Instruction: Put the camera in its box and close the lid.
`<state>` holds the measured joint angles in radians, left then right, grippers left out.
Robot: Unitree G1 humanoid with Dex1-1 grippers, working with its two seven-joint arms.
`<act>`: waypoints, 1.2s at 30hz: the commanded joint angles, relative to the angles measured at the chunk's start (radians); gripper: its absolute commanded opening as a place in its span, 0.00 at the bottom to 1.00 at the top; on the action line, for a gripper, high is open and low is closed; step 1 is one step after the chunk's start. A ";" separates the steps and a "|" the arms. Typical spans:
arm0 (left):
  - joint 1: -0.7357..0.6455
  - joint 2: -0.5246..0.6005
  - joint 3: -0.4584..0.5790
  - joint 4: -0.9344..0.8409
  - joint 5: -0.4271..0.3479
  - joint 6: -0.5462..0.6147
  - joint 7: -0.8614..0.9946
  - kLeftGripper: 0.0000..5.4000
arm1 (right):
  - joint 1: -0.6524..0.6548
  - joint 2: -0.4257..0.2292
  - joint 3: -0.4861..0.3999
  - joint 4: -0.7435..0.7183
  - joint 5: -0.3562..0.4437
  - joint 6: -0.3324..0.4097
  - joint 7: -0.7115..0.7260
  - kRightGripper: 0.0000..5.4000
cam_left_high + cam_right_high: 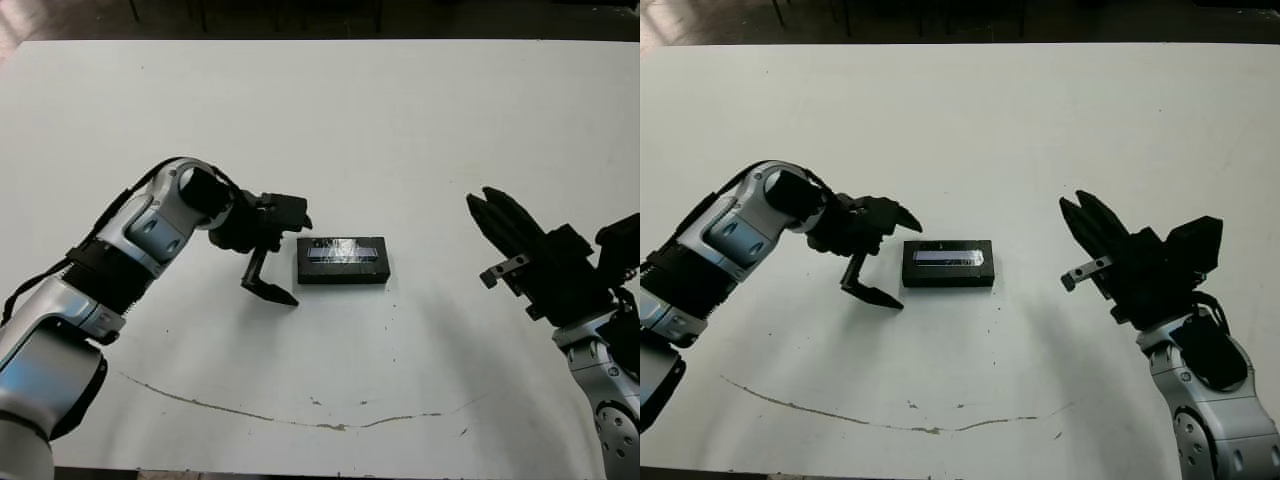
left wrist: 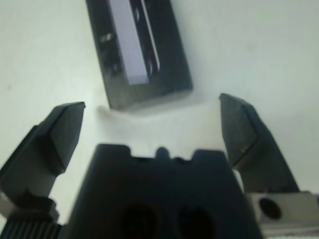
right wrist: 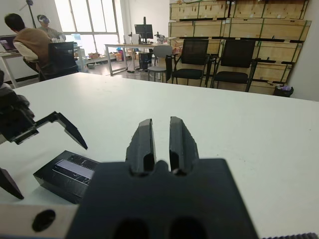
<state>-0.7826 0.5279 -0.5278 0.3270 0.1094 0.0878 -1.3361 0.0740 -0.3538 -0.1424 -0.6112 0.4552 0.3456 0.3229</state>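
Observation:
The box [image 1: 341, 274] lies in the middle of the white table with the lid [image 1: 343, 251] flat on top of it, shiny strip facing up. The camera is hidden from every view. My left gripper [image 1: 294, 258] is open just off the box's left end, one finger on each side of that end and low over the table; the left wrist view shows the lid [image 2: 134, 45] beyond the spread fingers [image 2: 60, 129]. My right gripper [image 1: 479, 197] is shut with nothing in it, raised well to the right of the box [image 3: 65, 174].
A thin brownish crack line [image 1: 300, 420] runs across the table near its front edge. In the right wrist view a seated person [image 3: 35, 40], desks and office chairs [image 3: 234, 62] stand beyond the table's far edge.

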 commanded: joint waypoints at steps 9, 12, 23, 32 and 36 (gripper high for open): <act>0.207 0.168 0.183 -0.051 -0.010 0.018 0.164 1.00 | -0.003 0.008 0.022 0.018 -0.015 0.014 -0.011 0.00; 0.285 0.120 0.319 -0.186 -0.054 0.178 0.351 0.93 | -0.003 0.011 0.026 0.023 -0.014 0.009 -0.010 0.00; 0.501 -0.292 0.528 -0.752 -0.220 0.517 0.939 0.46 | -0.006 0.031 0.035 0.028 -0.035 0.003 -0.029 0.00; 0.577 -0.479 0.369 -0.968 -0.302 0.741 1.110 0.06 | -0.013 0.066 0.057 0.030 -0.072 0.007 -0.062 0.00; 0.595 -0.541 0.292 -0.981 -0.297 0.800 1.188 0.00 | -0.006 0.082 0.064 0.024 -0.087 -0.001 -0.073 0.00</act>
<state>-0.2102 -0.0069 -0.2155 -0.6532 -0.1919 0.8567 -0.1683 0.0523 -0.2753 -0.0812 -0.5895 0.3754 0.3454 0.2579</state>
